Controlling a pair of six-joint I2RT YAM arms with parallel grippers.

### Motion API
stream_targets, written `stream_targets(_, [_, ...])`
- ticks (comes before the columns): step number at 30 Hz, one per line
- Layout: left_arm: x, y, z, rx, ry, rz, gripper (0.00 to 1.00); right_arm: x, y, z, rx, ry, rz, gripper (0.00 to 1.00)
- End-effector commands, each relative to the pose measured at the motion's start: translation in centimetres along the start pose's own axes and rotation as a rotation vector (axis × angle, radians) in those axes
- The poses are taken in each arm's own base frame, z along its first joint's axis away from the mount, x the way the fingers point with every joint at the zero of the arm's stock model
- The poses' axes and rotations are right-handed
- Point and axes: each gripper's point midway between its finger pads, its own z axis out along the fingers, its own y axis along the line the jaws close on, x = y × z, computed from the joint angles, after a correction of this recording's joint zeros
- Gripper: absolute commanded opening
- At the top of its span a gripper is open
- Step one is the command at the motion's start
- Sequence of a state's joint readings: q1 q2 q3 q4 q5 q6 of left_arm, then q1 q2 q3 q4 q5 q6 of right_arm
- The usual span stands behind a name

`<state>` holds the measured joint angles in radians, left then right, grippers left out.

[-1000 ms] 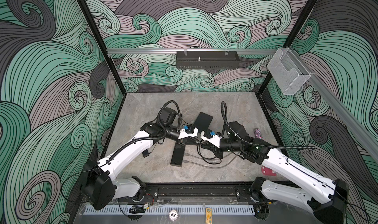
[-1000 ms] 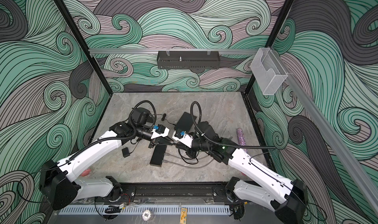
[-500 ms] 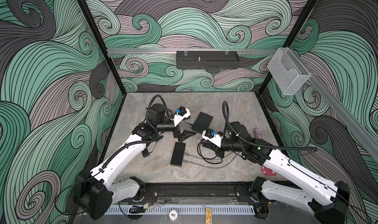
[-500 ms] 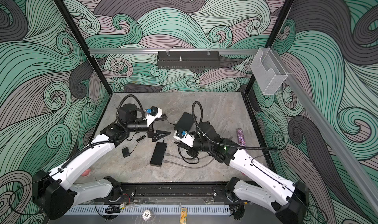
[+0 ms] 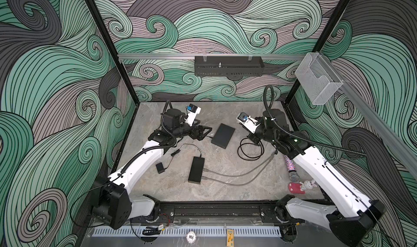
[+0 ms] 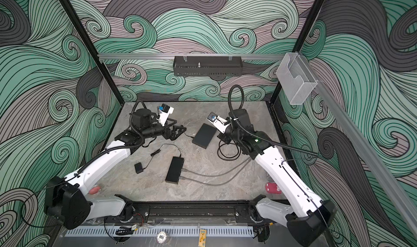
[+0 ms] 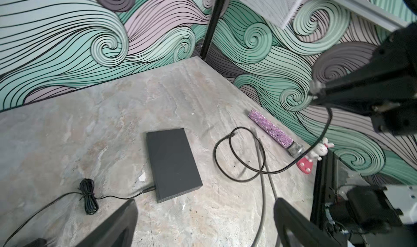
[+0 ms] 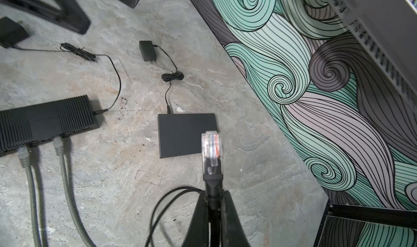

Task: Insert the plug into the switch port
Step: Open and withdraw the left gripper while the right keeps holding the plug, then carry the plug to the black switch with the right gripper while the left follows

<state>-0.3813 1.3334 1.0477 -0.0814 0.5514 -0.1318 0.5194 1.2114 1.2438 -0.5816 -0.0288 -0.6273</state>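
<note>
Clamping one black cable [image 8: 180, 188] behind its clear plug [image 8: 211, 149], the right gripper [image 8: 213, 196] hangs at three o'clock of one flat box [image 5: 223, 135]; the left gripper [image 5: 206, 132] gapes, empty. One switch [image 5: 196, 170], two grey cables [image 8: 59, 149] inserted, lies at the box's seven o'clock.

Switch [image 5: 196, 170] port side's pretty crowded: two grey cables [image 8: 59, 147] stuck in there, trailing right across the table [image 5: 225, 194]. Open stone between switch and flat box [image 5: 223, 135], and along the front edge too. Black cable [image 8: 212, 185] off the plug [image 8: 211, 144] loops just right of the box. Cord [image 5: 175, 153] and adapter [image 5: 160, 168] litter the left.
</note>
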Motion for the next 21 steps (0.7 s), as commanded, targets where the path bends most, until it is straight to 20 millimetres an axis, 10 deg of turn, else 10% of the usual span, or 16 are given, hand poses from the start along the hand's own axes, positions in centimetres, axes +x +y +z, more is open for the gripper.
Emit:
stream_targets(1, [-1.2,0.9,0.6,-0.016,-0.002,-0.076,0.91,2.7,2.3,4.7,-0.103,0.072,-0.033,0.00])
stream_targets(8, [1.2,2.1,4.6,0.061,0.162,-0.167,0.81,10.3,6.9,13.1,-0.299,0.215,0.142,0.00])
stream_targets(21, [8.3,8.6,12.7,0.020,0.464,-0.331,0.60,16.3,9.5,18.3,-0.353,0.330,0.220,0.00])
